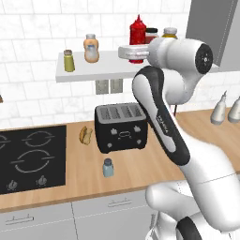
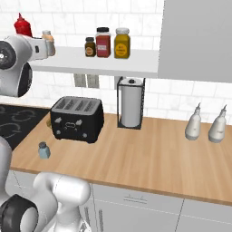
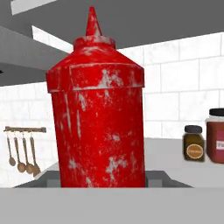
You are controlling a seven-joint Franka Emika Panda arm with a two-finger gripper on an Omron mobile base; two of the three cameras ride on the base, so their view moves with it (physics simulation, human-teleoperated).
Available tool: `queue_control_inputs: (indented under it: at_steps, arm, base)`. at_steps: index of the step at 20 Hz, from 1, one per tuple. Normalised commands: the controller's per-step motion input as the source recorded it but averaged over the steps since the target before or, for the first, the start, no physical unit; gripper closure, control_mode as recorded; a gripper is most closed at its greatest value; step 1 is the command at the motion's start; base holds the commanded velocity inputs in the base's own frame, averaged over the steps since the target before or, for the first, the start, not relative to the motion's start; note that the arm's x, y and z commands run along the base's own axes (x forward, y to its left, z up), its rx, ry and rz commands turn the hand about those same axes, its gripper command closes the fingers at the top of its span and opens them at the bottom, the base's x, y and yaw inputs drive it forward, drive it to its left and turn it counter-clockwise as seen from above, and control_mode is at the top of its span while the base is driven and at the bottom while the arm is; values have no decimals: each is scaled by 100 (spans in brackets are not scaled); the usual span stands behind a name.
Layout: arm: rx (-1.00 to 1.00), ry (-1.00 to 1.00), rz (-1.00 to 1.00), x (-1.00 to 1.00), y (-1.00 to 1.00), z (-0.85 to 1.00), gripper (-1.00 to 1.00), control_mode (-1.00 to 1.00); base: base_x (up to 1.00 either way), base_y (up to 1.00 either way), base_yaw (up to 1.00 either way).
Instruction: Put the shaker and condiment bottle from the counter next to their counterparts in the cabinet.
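Upper centre of the left base view, the gripper (image 1: 132, 52) clasps the red condiment bottle (image 1: 137, 33) in front of the cabinet (image 1: 79, 72) shelf.

The condiment bottle (image 1: 137, 29) is held in front of the cabinet (image 1: 89, 70), right of the rounded bottle (image 1: 91, 48) and the shaker with a cap (image 1: 69, 60) at the left end. Three jars (image 2: 103, 42) stand farther right. Below, on the counter (image 1: 140, 164), the toaster (image 1: 121, 126) sits right of the cooktop (image 1: 33, 157), with the small shaker (image 1: 108, 167) near its front. The paper towel roll (image 2: 131, 108) stands right of the toaster.
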Motion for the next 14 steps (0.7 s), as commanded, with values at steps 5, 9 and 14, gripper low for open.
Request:
queue_control_inputs:
  at_steps: [5, 9, 14]
  arm:
    - [11, 29, -3, 38, 0, -4, 100, -100]
    - [2, 7, 0, 46, -2, -38, 100, -100]
    - [0, -5, 0, 55, 0, -41, 100, -100]
  base:
    - [0, 0, 0]
    - [0, 0, 0]
    - [0, 0, 0]
